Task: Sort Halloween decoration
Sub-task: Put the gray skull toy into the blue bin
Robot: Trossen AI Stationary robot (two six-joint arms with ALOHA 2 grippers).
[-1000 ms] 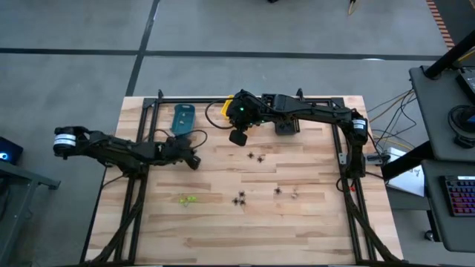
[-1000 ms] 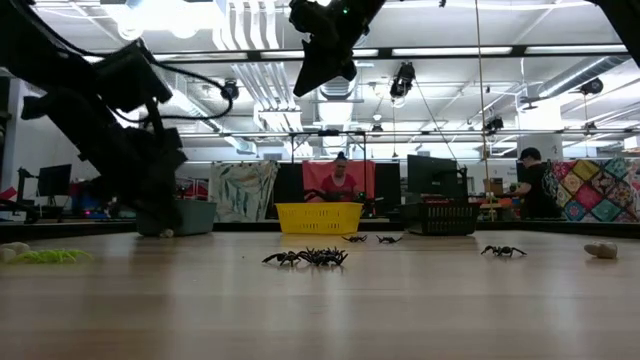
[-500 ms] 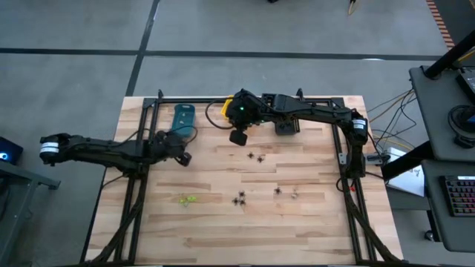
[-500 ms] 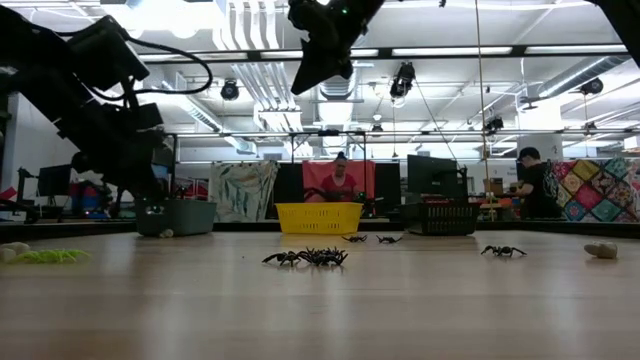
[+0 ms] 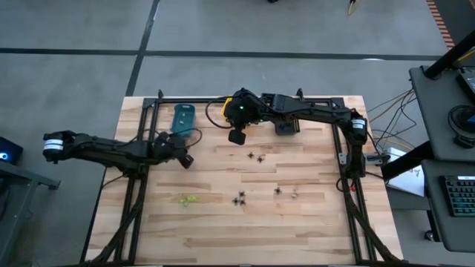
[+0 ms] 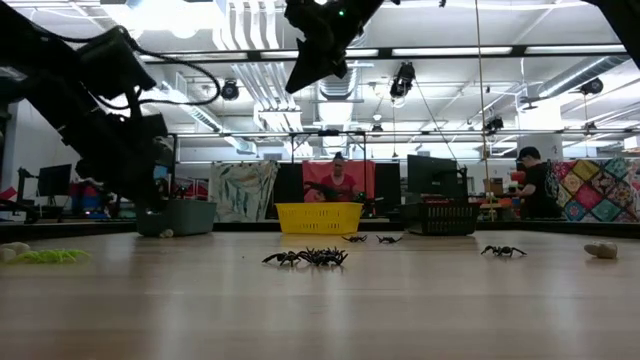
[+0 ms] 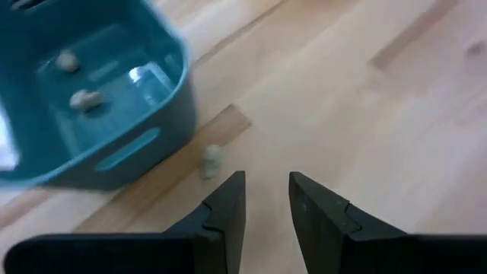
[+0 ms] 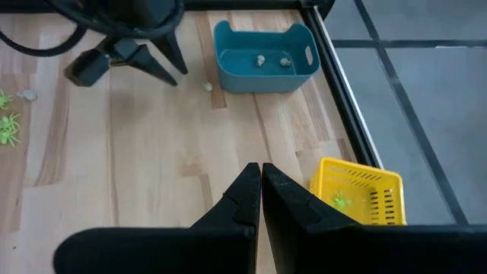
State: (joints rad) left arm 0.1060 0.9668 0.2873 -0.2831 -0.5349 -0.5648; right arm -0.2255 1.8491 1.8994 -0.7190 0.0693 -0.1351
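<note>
- The left hand [image 5: 186, 160] hangs over the desk [image 5: 223, 237] just beside the teal bin [image 5: 182, 119], on the bin's near side; its two fingers [image 7: 228, 205] stand a little apart with a narrow gap between them and hold nothing.
- A pale trinket [image 7: 210, 157] lies on the desk just outside the teal bin's wall, close in front of the left hand's fingertips.
- Two more pale trinkets [image 8: 272, 60] lie inside the teal bin.
- The right hand [image 5: 237, 137] is raised above the back of the desk, near the yellow bin [image 8: 354, 191]; its fingers [image 8: 247, 194] are pressed together and it carries nothing.
- A yellow-green trinket [image 8: 338, 200] sits inside the yellow bin.
- Another yellow-green trinket [image 5: 188, 199] rests on the desk toward the left front, well apart from both hands.
- Black spiders [image 5: 239, 199] lie in the middle of the desk: a pair [image 5: 256, 156] nearer the back, a cluster near the centre, and one more [image 5: 278, 190] to the right of it.
- A small pale piece [image 5: 295, 196] lies just beside that last spider.
- The black bin [image 5: 286, 126] stands at the back of the desk, under the right arm.
- Beyond the desk, in the low view, a person in red [image 6: 338, 180] sits behind the yellow bin, and another person [image 6: 528, 180] stands farther right.
</note>
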